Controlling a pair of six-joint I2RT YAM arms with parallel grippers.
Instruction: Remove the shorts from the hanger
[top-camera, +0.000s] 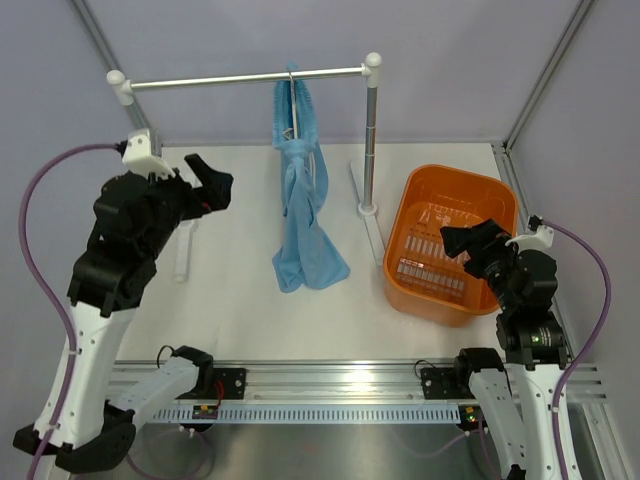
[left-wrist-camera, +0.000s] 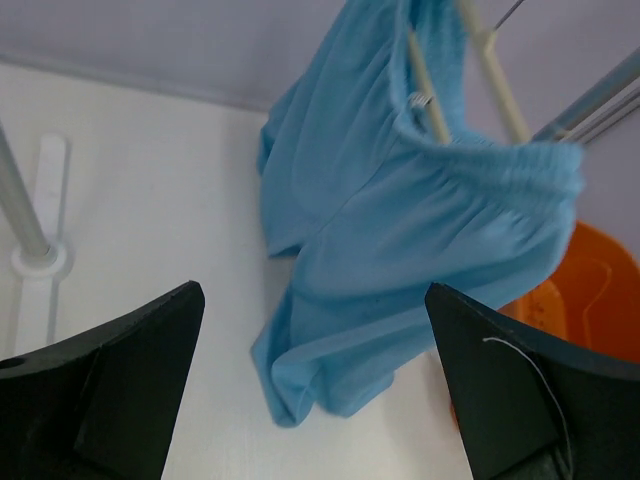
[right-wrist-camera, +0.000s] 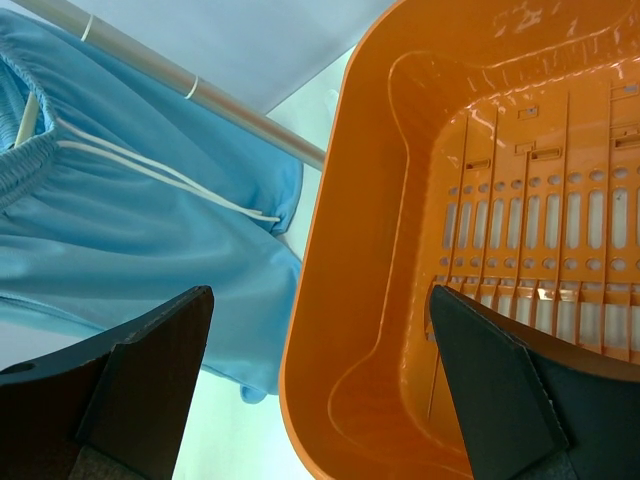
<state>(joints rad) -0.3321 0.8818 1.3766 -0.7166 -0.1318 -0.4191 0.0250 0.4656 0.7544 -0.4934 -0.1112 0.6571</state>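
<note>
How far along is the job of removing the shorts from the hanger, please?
Nothing looks done: the shorts hang on the hanger under the rail. Nothing is in hand; the left gripper and right gripper are open and clear of the fabric. Grasping and pulling the shorts off remains.

Top view: bright, even, diffuse overhead light. Table (top-camera: 250, 300) near white, slightly washed out. Shadows soft and faint; thin one under basket (top-camera: 425, 195). Mild sheen on metal strip (top-camera: 330, 395) at near edge. Image sharp, little edge distortion.
Left wrist view: shorts (left-wrist-camera: 400, 230) soft, slightly blurred. Left fingers (left-wrist-camera: 120, 390) near-black, detail lost. Table blown out.
Right wrist view: sharper. Basket saturated, glossy highlights along rim. Right fingers (right-wrist-camera: 130, 390) dark, soft-edged.
</note>
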